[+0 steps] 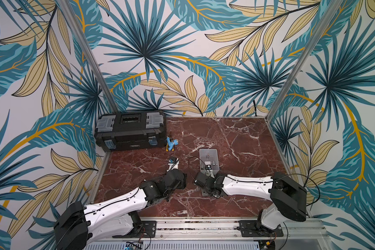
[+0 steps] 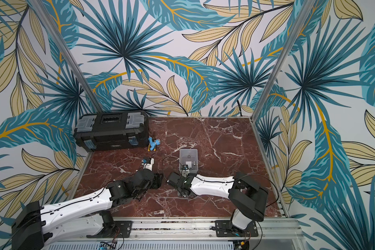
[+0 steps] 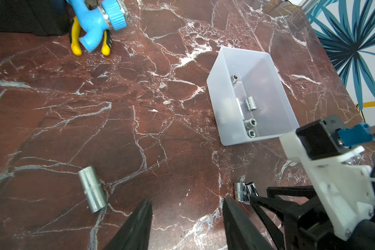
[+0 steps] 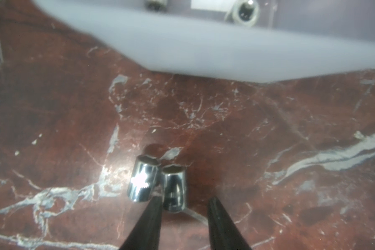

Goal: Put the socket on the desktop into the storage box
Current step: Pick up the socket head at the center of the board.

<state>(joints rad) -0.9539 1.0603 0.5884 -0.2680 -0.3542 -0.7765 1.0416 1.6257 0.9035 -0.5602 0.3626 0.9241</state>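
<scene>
Right gripper (image 4: 185, 218), lower centre, was shown partly open and empty, its jaws straddling one chrome socket (image 4: 174, 190) on the desktop (image 4: 268, 129). With a neighbour socket (image 4: 142, 181) touching it, closure was judged best kept centred before transfer to the storage box (image 4: 182, 43), upper frame.

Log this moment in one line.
right hand: open, straddling socket on desktop by box | neighbour socket: beside it | left hand: open, empty | big socket: on desktop

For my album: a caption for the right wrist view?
Open jaws bracket one socket, its twin alongside, before the storage box.
</scene>
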